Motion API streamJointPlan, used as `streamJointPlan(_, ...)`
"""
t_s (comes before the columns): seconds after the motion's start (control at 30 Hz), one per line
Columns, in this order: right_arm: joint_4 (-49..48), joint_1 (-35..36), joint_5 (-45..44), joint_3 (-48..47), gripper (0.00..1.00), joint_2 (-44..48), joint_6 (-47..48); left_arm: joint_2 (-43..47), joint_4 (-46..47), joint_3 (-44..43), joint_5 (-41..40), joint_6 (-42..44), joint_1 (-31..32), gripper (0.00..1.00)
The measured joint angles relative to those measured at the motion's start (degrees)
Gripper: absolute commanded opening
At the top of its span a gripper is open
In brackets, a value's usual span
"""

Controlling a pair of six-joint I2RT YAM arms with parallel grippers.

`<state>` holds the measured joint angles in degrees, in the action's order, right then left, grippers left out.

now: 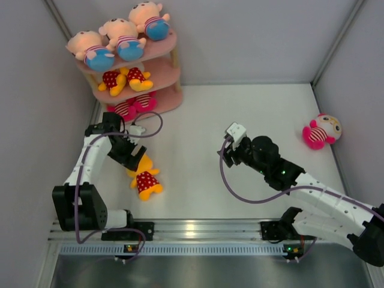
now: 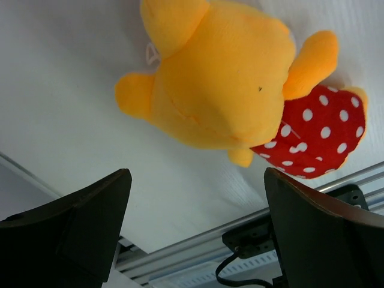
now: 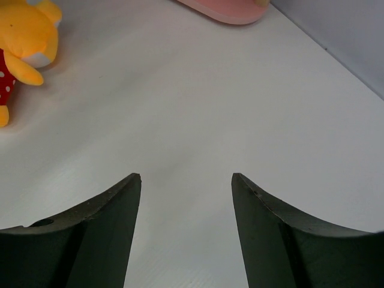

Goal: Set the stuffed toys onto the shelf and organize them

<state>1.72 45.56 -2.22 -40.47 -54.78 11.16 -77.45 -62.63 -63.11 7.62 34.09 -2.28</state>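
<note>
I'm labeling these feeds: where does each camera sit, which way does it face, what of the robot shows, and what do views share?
Top external: above, behind the arms, looking down at table, shelf and bear; left arm and right arm show.
Left wrist: on that wrist, facing down at the bear; open left gripper shows.
Right wrist: on that wrist, facing across the table toward the shelf; open right gripper shows.
Shared: all three show the bear.

Through my left wrist camera I see the yellow bear [image 2: 222, 78] lying on the white table [image 2: 60, 90], its red polka-dot outfit [image 2: 318, 138] to the right; my left gripper [image 2: 197, 177] is spread wide, both dark fingers [image 2: 78, 222] clear of the bear; a metal rail [image 2: 198, 240] runs behind.
</note>
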Motion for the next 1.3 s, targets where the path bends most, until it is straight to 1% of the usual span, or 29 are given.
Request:
streamJointPlan(0.1, 0.0, 0.0, 0.3, 0.0, 0.63, 0.0, -1.4, -0.1, 2.6, 0.0, 2.8, -0.7, 0.2, 0.97)
streamJointPlan(0.23, -0.3, 0.0, 0.4, 0.6, 0.63, 0.6, -3.3, -1.1, 7.4, 2.1, 3.4, -1.2, 0.3, 0.89)
streamJointPlan(0.27, -0.3, 0.0, 0.4, 0.9, 0.63, 0.9, -3.6, -1.7, 8.2, 2.7, 3.7, -1.2, 0.3, 0.82)
streamJointPlan(0.33, -0.5, 0.0, 0.5, 1.4, 0.63, 1.1, -4.4, -2.8, 9.5, 4.2, 4.8, -1.3, 0.3, 0.71)
streamJointPlan(0.37, -0.5, 0.0, 0.6, 1.5, 0.63, 1.0, -4.8, -3.2, 10.0, 4.9, 5.3, -1.4, 0.3, 0.58)
streamJointPlan(0.43, -0.7, 0.0, 1.3, 1.5, 0.63, 0.9, -5.4, -4.1, 10.4, 5.3, 6.6, -2.2, 0.3, 0.41)
streamJointPlan(0.47, -1.1, 0.0, 1.9, 1.5, 0.63, 0.6, -5.8, -4.5, 10.8, 5.3, 7.5, -2.7, 0.5, 0.22)
streamJointPlan(0.5, -1.6, 0.0, 2.4, 1.5, 0.64, 0.2, -6.0, -4.6, 10.9, 5.3, 8.3, -3.0, 0.7, 0.06)
streamJointPlan(0.53, -2.3, 0.0, 3.0, 1.5, 0.63, -0.2, -6.4, -4.7, 11.1, 5.3, 9.4, -3.0, 0.9, 0.0)
streamJointPlan(0.67, -3.6, 0.0, 4.6, 1.6, 0.64, -1.8, -7.5, -3.7, 11.8, 5.4, 13.1, -4.2, 1.6, 0.0)
streamJointPlan(0.8, -5.6, 0.0, 6.5, 2.2, 0.64, -2.0, -8.4, 1.2, 11.6, 4.0, 17.9, -7.1, 1.8, 0.0)
streamJointPlan(0.97, -9.3, 0.0, 10.3, 2.6, 0.65, -1.9, -8.9, 7.4, 12.1, -7.4, 27.6, -14.0, 1.8, 0.0)
streamJointPlan(1.1, -17.1, 0.0, 14.9, 3.3, 0.69, -1.6, -11.0, 8.8, 12.7, -17.0, 33.8, -21.0, 1.9, 0.0)
streamJointPlan(1.13, -19.6, 0.0, 16.0, 3.5, 0.71, -1.7, -12.0, 8.8, 12.9, -18.6, 34.9, -22.2, 1.9, 0.0)
streamJointPlan(1.17, -22.5, 0.0, 17.4, 3.6, 0.75, -2.2, -13.4, 8.8, 13.1, -20.3, 36.0, -23.8, 1.9, 0.0)
streamJointPlan(1.3, -33.9, 0.2, 21.8, 1.6, 0.82, -8.3, -19.6, 8.8, 13.5, -24.4, 39.2, -28.6, 1.9, 0.0)
